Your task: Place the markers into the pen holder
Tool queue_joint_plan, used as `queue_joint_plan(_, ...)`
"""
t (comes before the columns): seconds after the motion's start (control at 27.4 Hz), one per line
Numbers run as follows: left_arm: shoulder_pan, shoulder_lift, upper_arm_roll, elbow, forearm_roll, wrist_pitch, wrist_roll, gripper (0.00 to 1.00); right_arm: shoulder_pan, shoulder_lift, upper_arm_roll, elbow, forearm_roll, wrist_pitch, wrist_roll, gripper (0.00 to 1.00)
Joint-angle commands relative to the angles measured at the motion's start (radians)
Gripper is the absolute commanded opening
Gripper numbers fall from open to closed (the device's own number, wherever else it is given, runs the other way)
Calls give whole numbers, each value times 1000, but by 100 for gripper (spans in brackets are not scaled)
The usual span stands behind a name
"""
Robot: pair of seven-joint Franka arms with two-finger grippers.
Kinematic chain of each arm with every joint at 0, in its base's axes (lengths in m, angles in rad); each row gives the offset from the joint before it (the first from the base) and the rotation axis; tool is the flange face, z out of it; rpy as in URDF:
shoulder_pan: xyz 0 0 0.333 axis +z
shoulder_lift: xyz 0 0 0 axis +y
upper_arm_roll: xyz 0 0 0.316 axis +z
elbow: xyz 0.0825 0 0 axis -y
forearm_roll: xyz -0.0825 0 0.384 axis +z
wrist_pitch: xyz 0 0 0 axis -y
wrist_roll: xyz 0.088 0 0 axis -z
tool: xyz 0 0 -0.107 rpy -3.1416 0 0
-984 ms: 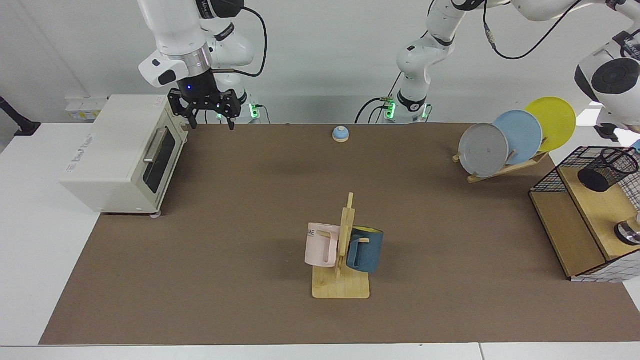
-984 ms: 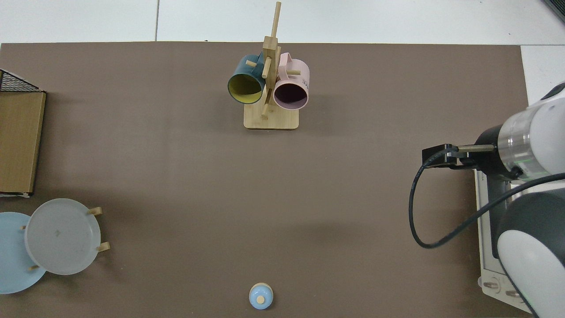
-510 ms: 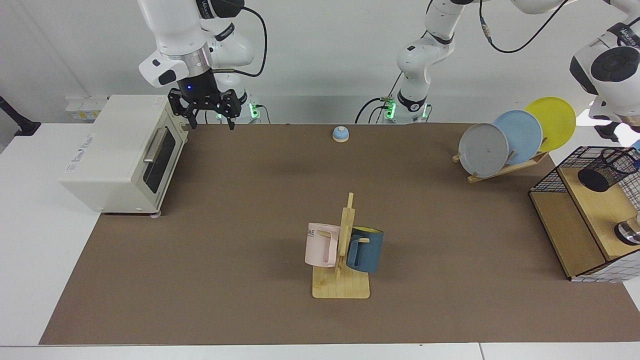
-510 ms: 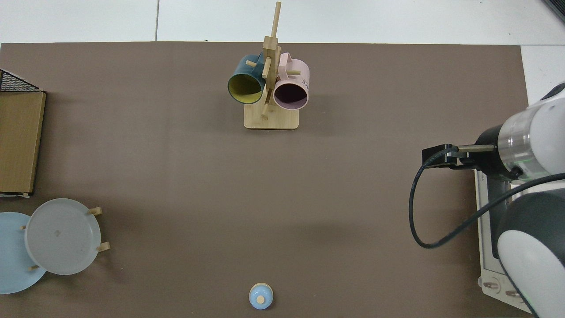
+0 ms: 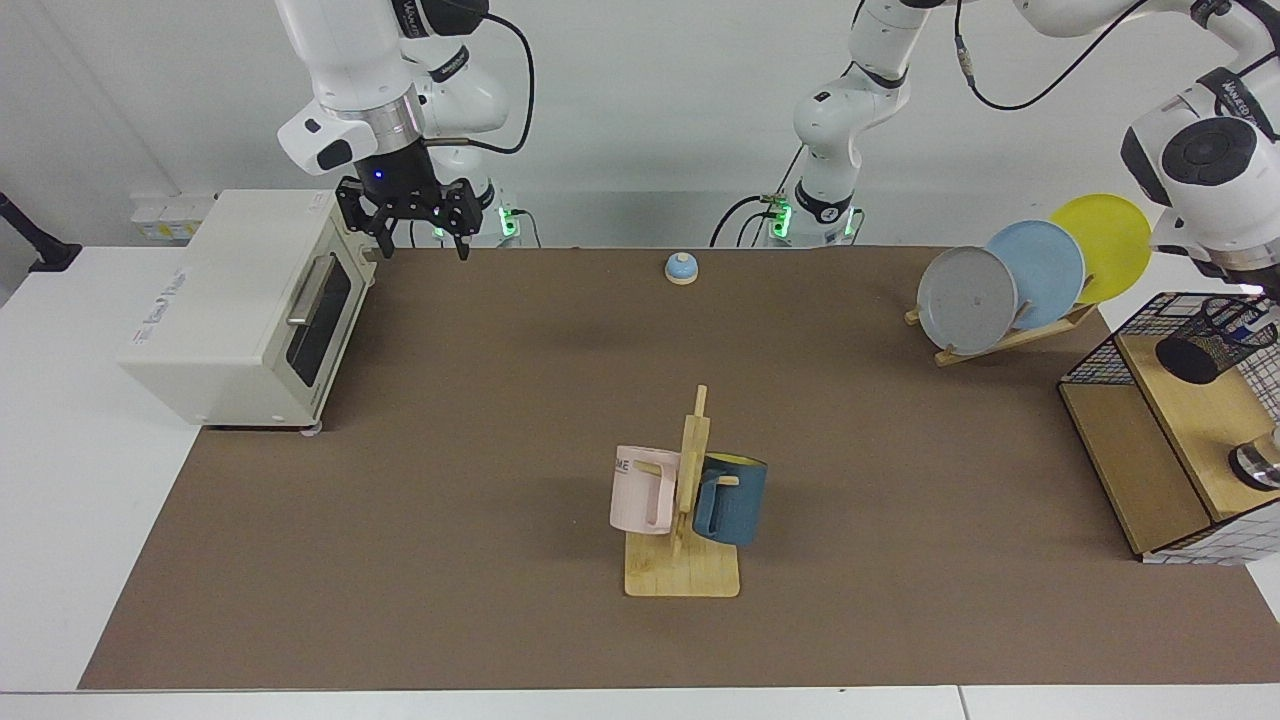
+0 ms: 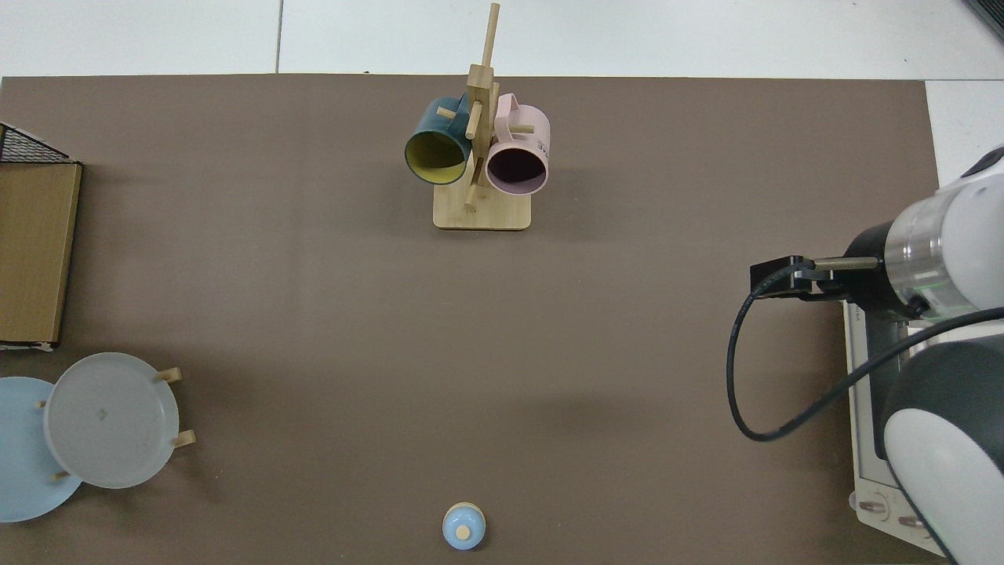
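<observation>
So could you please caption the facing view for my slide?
Left arm reaches over the pen holder; right gripper waits open by the toaster oven.

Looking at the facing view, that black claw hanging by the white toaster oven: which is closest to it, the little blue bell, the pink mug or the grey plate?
From the right gripper, which hangs by the toaster oven:
1. Blue bell, at the table's far edge, nearest.
2. Pink mug, on the wooden rack mid-table.
3. Grey plate, in the plate stand across the table, farthest.

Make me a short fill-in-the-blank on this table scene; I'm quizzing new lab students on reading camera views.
1. The pen holder stands on the wooden shelf inside a black wire ____.
2. The right gripper hangs open beside the white ____.
3. The pink mug and the ____ mug hang on the wooden mug rack.
4. The plate rack holds ____ plates.

Answers: basket; toaster oven; blue; three
</observation>
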Motion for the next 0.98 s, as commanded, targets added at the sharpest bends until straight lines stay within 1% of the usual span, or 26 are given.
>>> queue_joint_plan(0.0,0,-13,4,-30,-13,34,-3,0,-16,-4,10,-9,17,18,4,100)
queue_joint_plan(0.33,11,22,5,-32,-13,58,-6,0,-16,-4,10,-9,17,18,4,100)
queue_joint_plan(0.58,14,30,10,-53,-13,77,-19,0,-16,-4,10,-9,17,18,4,100)
queue_joint_plan(0.95,23,45,11,-53,-13,91,-19,0,-16,-4,10,-9,17,18,4,100)
